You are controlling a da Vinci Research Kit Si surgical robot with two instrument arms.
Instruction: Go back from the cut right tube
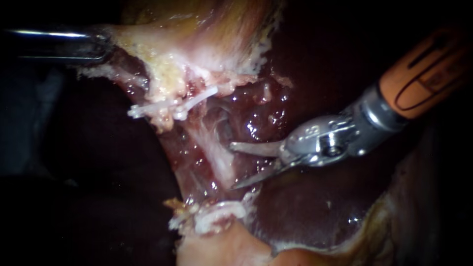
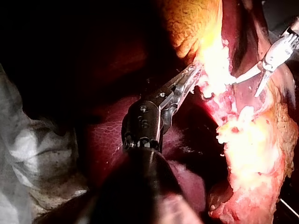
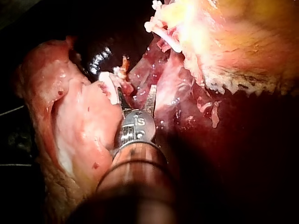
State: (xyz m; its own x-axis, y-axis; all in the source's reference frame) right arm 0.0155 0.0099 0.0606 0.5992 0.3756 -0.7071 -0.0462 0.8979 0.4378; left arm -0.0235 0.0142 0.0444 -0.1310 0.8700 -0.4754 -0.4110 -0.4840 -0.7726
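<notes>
My right instrument [image 1: 232,166], on an orange shaft from the upper right, holds two thin blades open. Their tips stand at the right edge of a pale band of tissue without touching it from both sides. This band lies on the liver bed between white clips [image 1: 170,107] above and more white clips [image 1: 217,214] below. My left instrument [image 1: 101,45] enters from the upper left and its tip is buried in pale gallbladder tissue [image 1: 162,54]. In the left wrist view its jaws [image 2: 192,75] are shut on that tissue. The right wrist view shows the open blades [image 3: 136,99] beside a white clip [image 3: 105,80].
Dark red liver [image 1: 305,207] lies below and behind the right instrument. Glistening raw tissue [image 1: 261,118] fills the space between the band and the instrument's wrist. Pale tissue [image 1: 221,246] sits under the lower clips. The lower left is dark.
</notes>
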